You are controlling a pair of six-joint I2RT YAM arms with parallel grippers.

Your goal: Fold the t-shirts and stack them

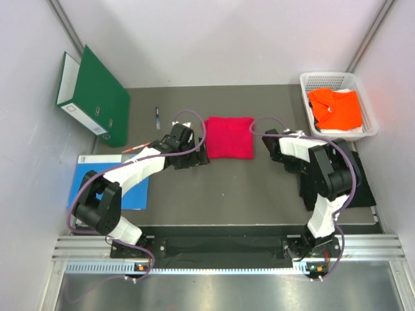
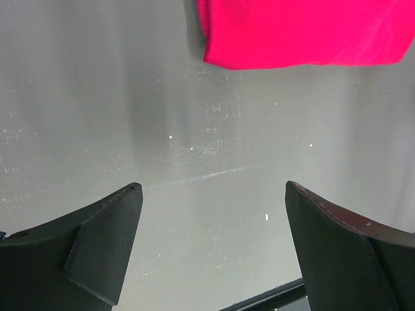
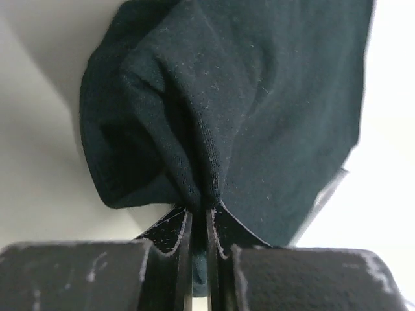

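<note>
T-shirts, three seen, none stacked.

Crimson t-shirt (image 1: pixel 229 137): folded to a rough square, flat on the dark table (image 1: pixel 227 194) at centre, towards the far side. Same cloth at the top edge of the left wrist view (image 2: pixel 305 32), near edge slightly rounded.

Black t-shirt (image 1: pixel 363 188): on the right side of the table, largely hidden under the right arm from above. In the right wrist view (image 3: pixel 259 97), bunched into deep folds, one ridge of cloth drawn down between the fingers.

Orange t-shirt (image 1: pixel 336 109): crumpled in the white basket (image 1: pixel 327 76) at the far right corner, on top of something white and something dark; cannot tell what.

Left gripper (image 1: pixel 196 154): just beside the left edge of the crimson t-shirt, not touching it. Jaws spread wide in the wrist view (image 2: pixel 213 186), bare table between them, nothing held.

Right gripper (image 1: pixel 273 148): to the right of the crimson t-shirt, apart from it. Jaws pinched nearly together (image 3: pixel 200 210) on a fold of the black t-shirt.

Elsewhere: green binder (image 1: pixel 97 97) upright against the left wall; blue sheet (image 1: pixel 81 172) flat at the near left, partly under the left arm; pen (image 1: pixel 157 118) lying between binder and crimson t-shirt.
</note>
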